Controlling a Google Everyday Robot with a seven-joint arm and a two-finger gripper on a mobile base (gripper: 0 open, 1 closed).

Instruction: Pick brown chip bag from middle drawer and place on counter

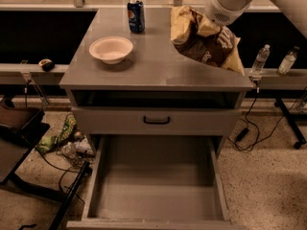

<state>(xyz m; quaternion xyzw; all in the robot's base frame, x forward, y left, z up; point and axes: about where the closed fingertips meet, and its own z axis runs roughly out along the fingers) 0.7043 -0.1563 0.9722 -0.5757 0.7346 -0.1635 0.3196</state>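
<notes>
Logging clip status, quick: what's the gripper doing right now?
gripper: opening to release the brown chip bag above the right side of the counter.

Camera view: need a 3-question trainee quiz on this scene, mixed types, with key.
1. True or false: the brown chip bag lies in the middle drawer.
2. What stands on the counter behind the white bowl? A) blue soda can B) mug C) plate
3. Fill in: the gripper is at the bag's ___ end, over the counter's right side.
Key: 1 false, the drawer is open and bare; 2 A; 3 top.
</notes>
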